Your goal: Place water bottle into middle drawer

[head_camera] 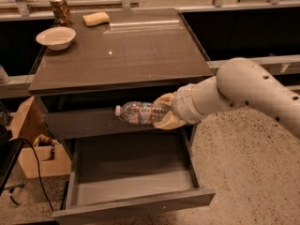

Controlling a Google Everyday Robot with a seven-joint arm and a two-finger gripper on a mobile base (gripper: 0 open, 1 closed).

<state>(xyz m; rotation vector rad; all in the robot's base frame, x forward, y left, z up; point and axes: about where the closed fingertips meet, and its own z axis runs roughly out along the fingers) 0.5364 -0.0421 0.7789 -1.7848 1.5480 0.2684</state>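
The water bottle (pixel 138 113), clear with a white cap and a red-and-blue label band, lies on its side in the air, cap pointing left. My gripper (pixel 164 112) is shut on its base end; the white arm reaches in from the right. The bottle hangs in front of the upper drawer front (pixel 84 123), above the back part of the middle drawer (pixel 136 205), which is pulled wide open. Its grey inside shows nothing in it.
On the cabinet top (pixel 122 50) stand a white bowl (pixel 56 37), a patterned can (pixel 61 11) and a yellow sponge (pixel 96 18) at the back left. A cardboard box (pixel 33 144) and a black cable (pixel 40 172) sit on the floor at left.
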